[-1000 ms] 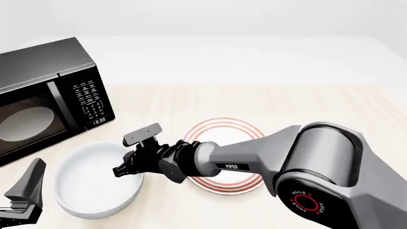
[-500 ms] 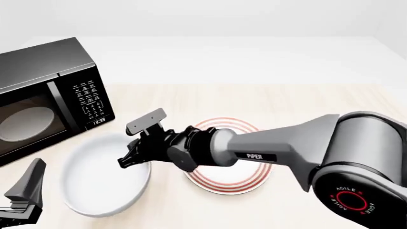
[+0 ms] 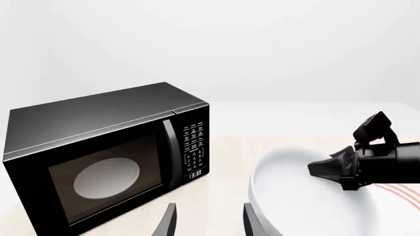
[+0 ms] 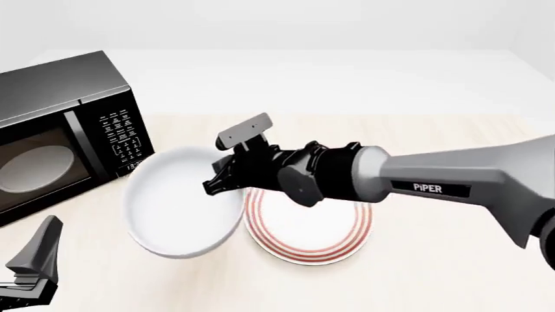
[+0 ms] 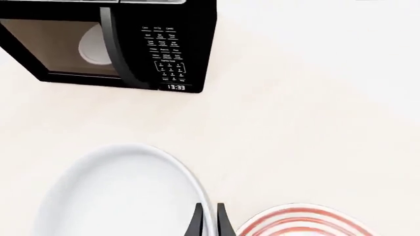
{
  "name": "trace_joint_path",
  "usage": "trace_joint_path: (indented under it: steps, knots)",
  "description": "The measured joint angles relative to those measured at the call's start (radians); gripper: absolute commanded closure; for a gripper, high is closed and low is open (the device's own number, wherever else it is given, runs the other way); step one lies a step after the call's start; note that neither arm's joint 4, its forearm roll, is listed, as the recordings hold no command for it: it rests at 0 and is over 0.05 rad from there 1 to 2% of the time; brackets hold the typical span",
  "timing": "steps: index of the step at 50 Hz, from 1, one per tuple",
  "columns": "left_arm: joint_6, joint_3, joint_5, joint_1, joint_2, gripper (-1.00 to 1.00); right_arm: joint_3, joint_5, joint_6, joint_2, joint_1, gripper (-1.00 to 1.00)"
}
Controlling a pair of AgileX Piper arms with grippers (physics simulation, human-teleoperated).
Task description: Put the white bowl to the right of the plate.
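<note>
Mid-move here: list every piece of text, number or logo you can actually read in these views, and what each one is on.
"PiPER": on the right arm's forearm, front view.
"13:33": clock display on the microwave, right wrist view; also shown on its panel in the other two views.
Microwave keypad labels: too small to read.
White bowl, plate: no text, only red rings on the plate.

The white bowl [image 4: 178,205] is showing plain glossy white. The plate [image 4: 316,237] is wearing concentric red rings on white. The microwave [image 4: 61,133] is showing black, and the worktop [image 4: 416,273] pale beige.
</note>
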Motion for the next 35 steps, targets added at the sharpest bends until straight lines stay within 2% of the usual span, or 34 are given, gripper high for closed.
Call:
trace_joint_path:
  steps: [35]
  knots:
    - [0.000,0.000,0.000,0.000,0.000,-1.00,0.355,-0.106,-0.037,-0.278,-0.385,1.00]
